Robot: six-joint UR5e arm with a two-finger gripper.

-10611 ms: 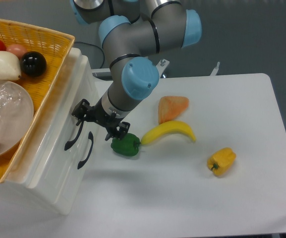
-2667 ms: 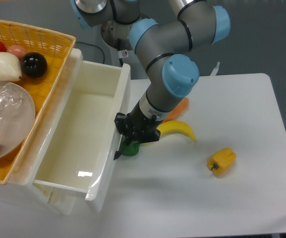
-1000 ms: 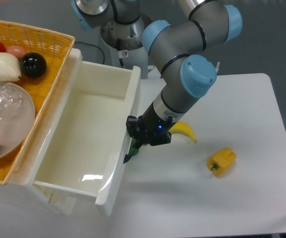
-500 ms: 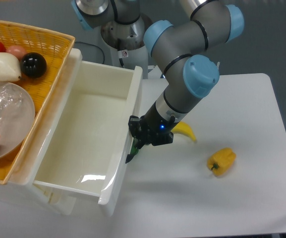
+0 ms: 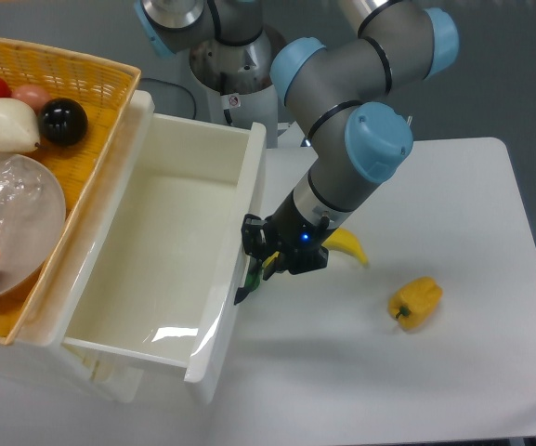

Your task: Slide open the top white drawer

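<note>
The top white drawer (image 5: 156, 279) stands pulled far out of the cabinet, and its inside is bare. The lower tip of its black handle (image 5: 241, 295) shows on the front panel. My gripper (image 5: 258, 260) is at the handle, right against the drawer front. Its fingers look slightly spread on either side of the handle. Most of the handle is hidden behind the gripper. The lower white drawer is hidden under the open one.
A yellow wicker basket (image 5: 91, 74) with a bowl and round fruits sits on top of the cabinet. A banana (image 5: 346, 244) and a yellow pepper (image 5: 414, 302) lie on the white table to the right of the gripper. A sliver of a green pepper (image 5: 253, 282) shows under the gripper.
Over the sequence the drawer went from closed to pulled far out, to the right. In the last half second it has stayed put and the fingers have parted slightly.
</note>
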